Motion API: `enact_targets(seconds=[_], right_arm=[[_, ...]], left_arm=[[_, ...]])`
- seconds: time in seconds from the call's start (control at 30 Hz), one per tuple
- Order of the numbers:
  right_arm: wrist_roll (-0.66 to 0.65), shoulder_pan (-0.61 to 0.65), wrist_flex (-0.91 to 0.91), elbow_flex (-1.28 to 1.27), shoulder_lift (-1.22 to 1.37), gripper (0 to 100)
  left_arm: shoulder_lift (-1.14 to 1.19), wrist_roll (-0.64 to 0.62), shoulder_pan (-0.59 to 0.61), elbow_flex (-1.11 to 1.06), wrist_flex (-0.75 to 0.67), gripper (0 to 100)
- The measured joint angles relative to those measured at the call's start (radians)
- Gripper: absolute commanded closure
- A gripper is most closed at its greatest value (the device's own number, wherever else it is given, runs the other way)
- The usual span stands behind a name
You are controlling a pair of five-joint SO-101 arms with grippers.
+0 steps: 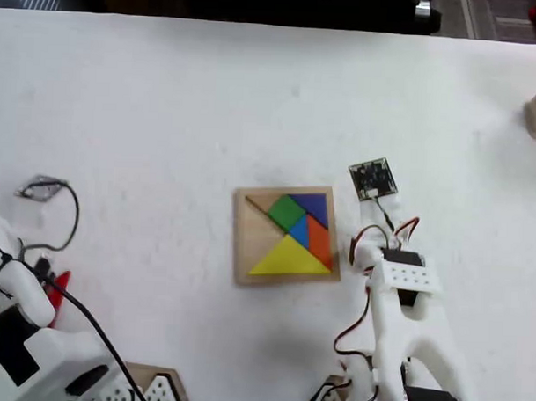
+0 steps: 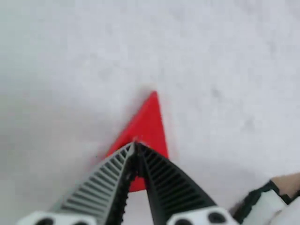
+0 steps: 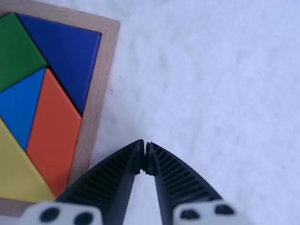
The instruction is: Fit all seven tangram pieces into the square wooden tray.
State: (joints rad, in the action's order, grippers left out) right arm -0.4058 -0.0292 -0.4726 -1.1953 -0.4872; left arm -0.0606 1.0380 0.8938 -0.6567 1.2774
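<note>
While the left gripper (image 2: 137, 146) is shut on nothing over the red triangle (image 2: 149, 117), well apart from the tray (image 1: 241, 252), the thin hold is probably risking a slip, and the closed, empty right gripper (image 3: 144, 145) is crowding the tray rim.

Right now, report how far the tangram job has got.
Done: green, dark blue, light blue, orange and yellow pieces sit in the tray. In hand: nothing; the left gripper has its fingers shut above the red triangle. Left: placing it and filling the tray's bare side.
</note>
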Motion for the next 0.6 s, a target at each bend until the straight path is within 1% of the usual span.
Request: enact_targets(seconds=[0.13, 0.23, 0.33, 0.4, 0.43, 0.53, 0.6], right_arm=[[0.0, 0.0, 0.0, 0.0, 0.0, 98.1], [0.0, 0.0, 0.0, 0.0, 0.0, 98.1], [0.0, 0.0, 0.0, 0.0, 0.0, 98.1], [0.0, 0.0, 0.0, 0.0, 0.0, 98.1], [0.0, 0.0, 0.0, 0.0, 0.0, 98.1], [0.0, 0.0, 0.0, 0.0, 0.0, 98.1], [0.0, 0.0, 0.0, 0.0, 0.0, 98.1]], left_arm=[[0.002, 0.0, 0.032, 0.068, -0.074, 98], [0.051, 0.0, 0.055, 0.124, -0.084, 98], [0.138, 0.0, 0.074, 0.236, -0.063, 98], [0.195, 0.002, 0.097, 0.341, 0.012, 98], [0.219, 0.021, 0.11, 0.399, 0.052, 98], [0.258, 0.152, 0.144, 0.549, 0.235, 98], [0.261, 0.259, 0.149, 0.588, 0.358, 98]])
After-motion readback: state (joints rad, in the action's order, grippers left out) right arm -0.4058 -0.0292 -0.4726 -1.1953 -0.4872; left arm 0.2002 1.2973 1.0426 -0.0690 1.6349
